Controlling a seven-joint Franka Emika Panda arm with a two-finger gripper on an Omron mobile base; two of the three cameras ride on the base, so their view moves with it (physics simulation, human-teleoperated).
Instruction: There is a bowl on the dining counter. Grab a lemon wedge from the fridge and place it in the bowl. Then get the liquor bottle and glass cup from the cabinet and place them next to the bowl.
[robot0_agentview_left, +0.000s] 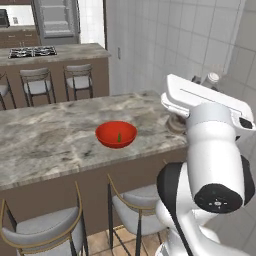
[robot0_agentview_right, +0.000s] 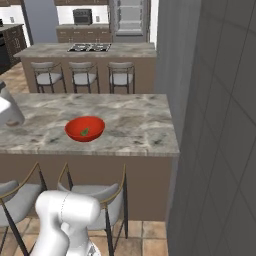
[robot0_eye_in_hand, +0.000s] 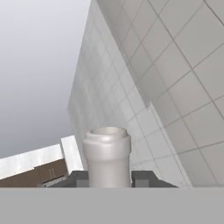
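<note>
White tiled walls stand on your right side, and the long marble dining counter (robot0_agentview_left: 60, 140) runs across in front of you, with grey stools tucked under it; far at the back you can see the steel fridge (robot0_agentview_left: 56, 20) and another marble top with a black hob.

You can see the red bowl (robot0_agentview_left: 116, 134) sitting on the counter, near its right end; the little green lemon wedge (robot0_agentview_left: 119, 137) already lies inside it, so that part looks done.

Look at the hand view now; the gripper (robot0_eye_in_hand: 108, 178) has its two dark fingers pressed against the sides of a pale bottle neck, so you are holding the liquor bottle (robot0_eye_in_hand: 107, 157); in the left base view its round cap pokes up behind the white arm, off to the right of the bowl and above the end of the counter.

Your job now, as far as I can judge, is to set the bottle down next to the bowl; keep it standing straight up, because a slim bottle tips easily; bring it low over a bare spot of marble beside the bowl, close but not touching; stay away from the counter edge; let the bottom rest flat before you let go; then lift straight up so you do not knock it.
</note>
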